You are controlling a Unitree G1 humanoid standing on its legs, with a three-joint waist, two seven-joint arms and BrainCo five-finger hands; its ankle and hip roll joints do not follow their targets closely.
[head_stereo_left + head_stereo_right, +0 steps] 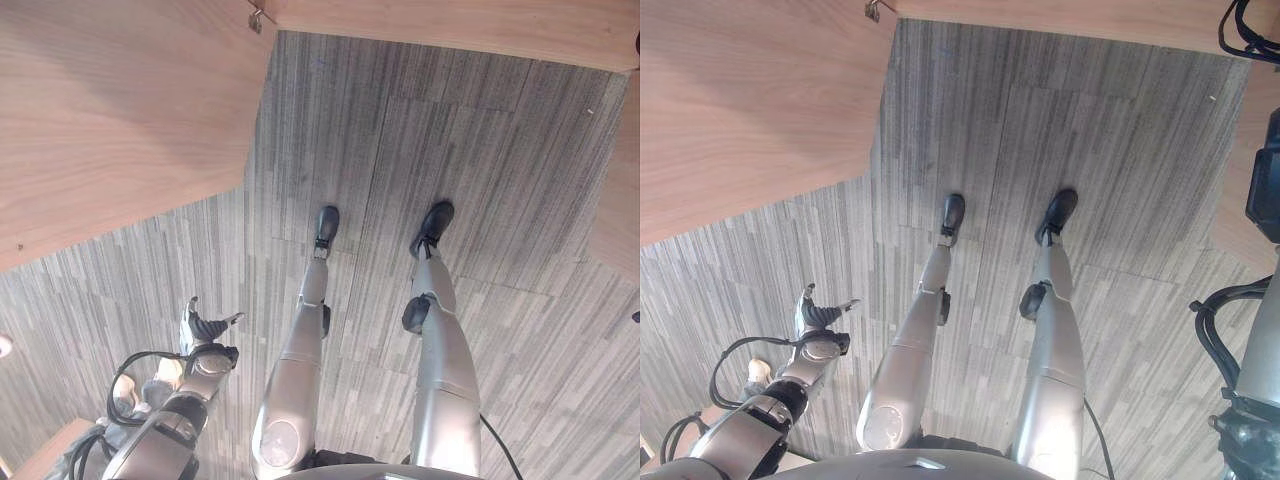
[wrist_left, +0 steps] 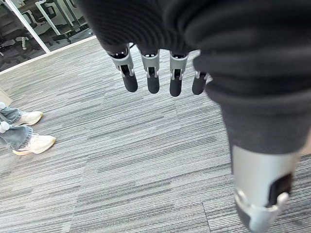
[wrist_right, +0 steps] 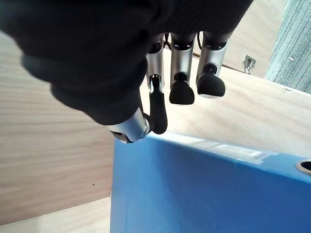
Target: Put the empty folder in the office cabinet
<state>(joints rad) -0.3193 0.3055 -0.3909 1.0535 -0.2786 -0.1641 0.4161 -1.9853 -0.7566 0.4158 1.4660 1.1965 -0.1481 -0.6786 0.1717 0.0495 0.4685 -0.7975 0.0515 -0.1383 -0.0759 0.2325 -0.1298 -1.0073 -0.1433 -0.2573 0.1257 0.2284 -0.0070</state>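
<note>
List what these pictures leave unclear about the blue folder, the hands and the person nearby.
- Blue folder: cut off by the right wrist view's edges; whether it is empty cannot be told.
- Right hand: its dark cover hides any contact with the folder.
- Person: shoes and trouser cuffs; the rest is cut off.

Left robot hand fingers relaxed, grey carpet, person's shoes

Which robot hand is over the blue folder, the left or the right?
The right robot hand: its thumb and index finger are closed together at the blue folder's top edge, by the wooden surface. The left robot hand hangs open above bare grey carpet.
</note>
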